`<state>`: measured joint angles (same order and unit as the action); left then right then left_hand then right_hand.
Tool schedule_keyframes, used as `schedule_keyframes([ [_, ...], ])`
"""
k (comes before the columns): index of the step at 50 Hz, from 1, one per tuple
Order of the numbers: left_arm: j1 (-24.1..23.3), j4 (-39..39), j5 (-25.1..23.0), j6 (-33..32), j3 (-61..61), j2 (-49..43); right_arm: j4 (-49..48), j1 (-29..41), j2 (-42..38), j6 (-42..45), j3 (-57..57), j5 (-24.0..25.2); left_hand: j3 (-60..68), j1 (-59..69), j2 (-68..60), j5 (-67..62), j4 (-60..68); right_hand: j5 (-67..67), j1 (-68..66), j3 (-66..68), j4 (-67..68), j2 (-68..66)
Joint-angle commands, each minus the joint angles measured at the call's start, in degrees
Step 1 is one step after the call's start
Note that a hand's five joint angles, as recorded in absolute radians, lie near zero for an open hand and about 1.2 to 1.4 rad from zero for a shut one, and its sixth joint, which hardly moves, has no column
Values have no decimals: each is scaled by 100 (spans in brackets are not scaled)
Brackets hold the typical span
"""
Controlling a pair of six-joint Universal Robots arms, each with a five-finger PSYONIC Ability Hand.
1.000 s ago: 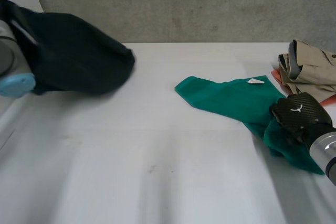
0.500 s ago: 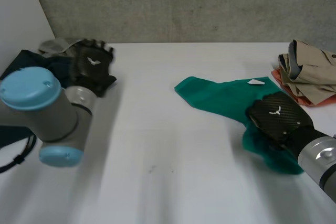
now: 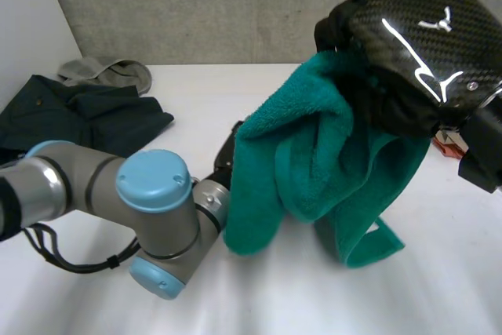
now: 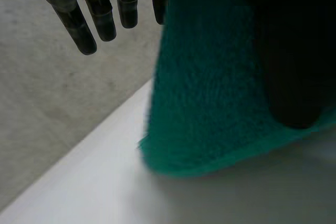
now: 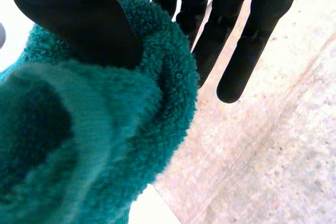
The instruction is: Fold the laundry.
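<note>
green towel (image 3: 314, 154) now aloft, bunched

**Towel screens much of the table**

In the head view, the hanging green towel (image 3: 314, 162) hides most of the left hand (image 3: 227, 156). The right hand (image 3: 416, 29) runs off the frame's edge and covers all but an orange sliver (image 3: 445, 143) of cloth behind it. The dark garment (image 3: 78, 115) is cut off at the side. In the left wrist view, a dark blurred shape (image 4: 294, 51) against the towel cannot be identified.
</note>
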<state>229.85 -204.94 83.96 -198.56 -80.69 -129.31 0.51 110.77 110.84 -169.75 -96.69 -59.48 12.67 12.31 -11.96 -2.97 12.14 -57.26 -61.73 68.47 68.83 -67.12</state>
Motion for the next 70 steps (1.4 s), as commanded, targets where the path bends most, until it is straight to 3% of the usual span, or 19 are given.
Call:
schedule_keyframes([
  [1, -169, 366, -292, 967, 238, -208, -33, -38, -1, -190, 27, -108, 3190, 3227, -3261, -3160, 3243, -1274, -1827, 1153, 1117, -1288],
  [3, -125, 603, -511, 1266, 264, -182, -42, -64, -28, -181, 27, -152, 6715, 6752, -6786, -6685, 6769, -1274, -1827, 1153, 1117, -1288],
  [7, -46, 1052, -645, 1811, 299, -42, -60, -336, -255, -76, 18, -231, 6733, 6769, -6804, -6703, 6786, -1274, -1827, 1153, 1117, -1288],
  [15, 1087, 1308, 426, 1830, -402, 1949, -34, -1329, -765, 170, 194, -327, 6733, 6769, -6804, -6703, 6786, -1274, -1827, 1153, 1117, -1288],
  [22, 1088, 1334, 490, 1479, -1123, 3542, -7, -1480, -1747, 188, 527, -372, 6733, 6769, -6804, -6703, 6786, -1274, -1827, 1153, 1117, -1288],
  [26, 1035, 1317, 481, 1303, -1448, 3773, -7, -1366, -2643, 188, 756, -442, 6733, 6769, -6804, -6703, 6786, -1274, -1827, 1153, 1117, -1288],
  [29, 956, 1317, 489, 1171, -1485, 3590, 2, -1164, -3304, 197, 1037, -599, 6733, 6769, -6804, -6703, 6786, -1274, -1827, 1153, 1117, -1288],
  [35, 710, 1343, 639, 442, -985, 2009, 169, -856, -4834, 398, 1995, -1592, 6733, 6769, -6804, -6703, 6786, -1274, -1827, 1153, 1117, -1288],
  [36, 701, 1378, 700, 293, -810, 1737, 186, -847, -4974, 486, 2118, -1715, 6733, 6769, -6804, -6703, 6786, -647, -1200, 526, 490, -661],
  [37, 675, 1378, 822, 153, -590, 1464, 178, -821, -5246, 704, 2372, -1934, 6733, 6769, -6804, -6703, 6786, 974, 422, -1096, -1131, 961],
  [45, 587, 1290, 1403, -490, 938, 303, -15, -707, -5942, 1489, 3366, -2752, 6718, 6755, -6789, -6688, 6772, 5258, 4705, -5379, -5414, 5244],
  [48, 596, 1220, 1482, -561, 1327, 240, -191, -654, -5925, 1497, 3473, -2955, 4507, 4543, -4578, -4477, 4560, 5726, 5173, -5847, -5883, 5712],
  [49, 596, 1168, 1552, -578, 1450, 257, -313, -619, -5855, 1550, 3455, -3051, 2899, 2936, -2970, -2869, 2953, 5726, 5173, -5847, -5883, 5712],
  [53, 578, 1211, 1553, -587, 1285, 519, -376, -557, -5329, 1541, 3087, -3009, 486, 523, -557, -456, 539, 5726, 5173, -5847, -5883, 5712],
  [59, 578, 1325, 1535, -508, -127, 1801, -298, -486, -4003, 1830, 1754, -2482, 74, 111, -145, -44, 128, 5726, 5173, -5847, -5883, 5712],
  [64, 745, 1281, 1597, -420, -1220, 2560, 1, -478, -3368, 2095, 776, -2182, 175, 211, -246, -145, 228, 5298, 4745, -5419, -5455, 5284],
  [70, 1105, 1352, 1571, 850, -2037, 2999, -208, -233, -3139, 1780, -375, -1989, 192, 228, -263, -162, 245, 4660, 4107, -4782, -4817, 4646],
])
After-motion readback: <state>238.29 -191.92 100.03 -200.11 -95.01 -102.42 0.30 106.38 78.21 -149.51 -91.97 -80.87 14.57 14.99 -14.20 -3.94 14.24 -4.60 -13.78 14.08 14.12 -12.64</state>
